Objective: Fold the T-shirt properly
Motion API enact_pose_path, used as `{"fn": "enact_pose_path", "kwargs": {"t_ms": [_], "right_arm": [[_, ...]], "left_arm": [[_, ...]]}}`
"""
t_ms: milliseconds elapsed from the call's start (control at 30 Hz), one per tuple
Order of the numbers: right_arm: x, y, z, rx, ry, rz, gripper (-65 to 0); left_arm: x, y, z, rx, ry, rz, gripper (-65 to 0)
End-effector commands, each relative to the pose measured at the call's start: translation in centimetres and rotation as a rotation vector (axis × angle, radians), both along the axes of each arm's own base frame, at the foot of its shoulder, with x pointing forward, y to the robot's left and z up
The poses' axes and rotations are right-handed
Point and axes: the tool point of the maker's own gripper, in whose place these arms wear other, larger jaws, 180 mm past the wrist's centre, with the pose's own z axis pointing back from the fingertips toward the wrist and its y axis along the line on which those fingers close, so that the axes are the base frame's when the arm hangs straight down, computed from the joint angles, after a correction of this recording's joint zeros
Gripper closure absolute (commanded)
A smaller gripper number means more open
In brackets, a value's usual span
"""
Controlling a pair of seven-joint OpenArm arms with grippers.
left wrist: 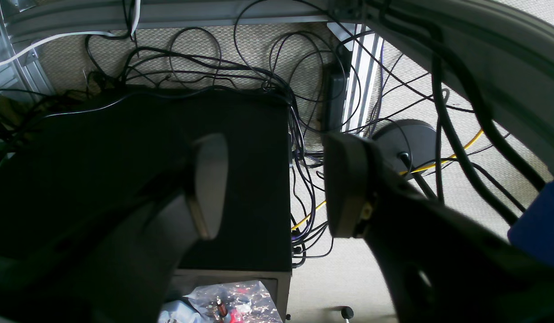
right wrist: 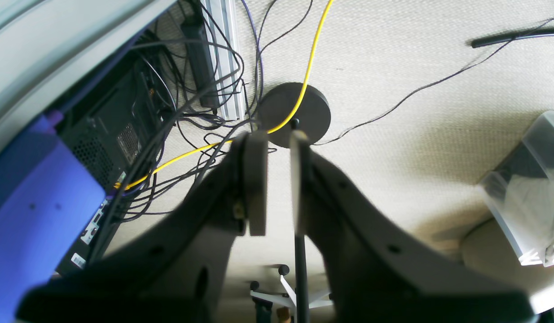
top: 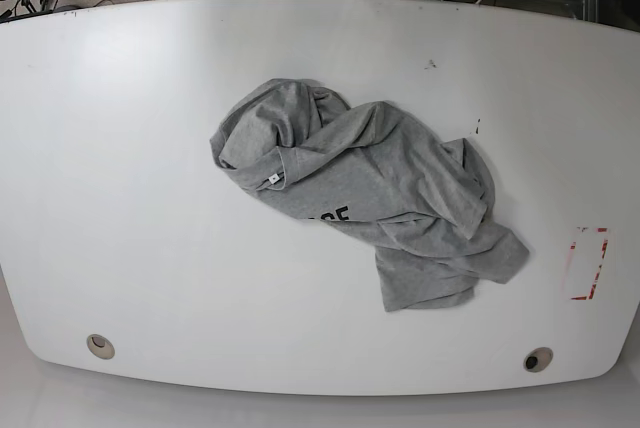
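On the white tabletop [top: 120,148], seen from the base view, the T-shirt [top: 370,198] lies crumpled a little right of the middle, its grey cloth bunched and twisted, with part of the black lettering showing and a small white tag near the collar. The left pincer appears at the top edge of that view. Both wrist cameras look down past the table edge at the carpeted floor [right wrist: 416,89] and a tangle of cables [left wrist: 241,72]. The left pincer [left wrist: 272,188] hangs over a black box [left wrist: 241,179], its two fingers spread well apart with nothing between them. The right pincer [right wrist: 277,179] hangs above a round black stand base [right wrist: 295,112] crossed by a yellow cable [right wrist: 310,58]; its fingers stand close together with a narrow gap, gripping nothing.
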Motion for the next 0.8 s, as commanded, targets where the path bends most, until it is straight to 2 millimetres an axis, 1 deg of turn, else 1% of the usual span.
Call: {"fn": "enact_pose_path", "kwargs": {"t_ms": [0, 333, 767], "right_arm": [[-0.4, 0.27, 0.03, 0.008, 0.007, -0.001, -8.2], [-0.61, 0.3, 0.05, 0.011, 0.014, -0.001, -8.2], [-1.02, 0.36, 0.06, 0.007, 0.019, -0.001, -8.2]], "left_arm": [[-0.32, 0.11, 0.0, 0.003, 0.003, 0.001, -31.5], [-0.04, 0.16, 0.01, 0.006, -0.002, 0.0, -31.6], [-0.18, 0.18, 0.01, 0.004, 0.0, -0.004, -31.8]]}}
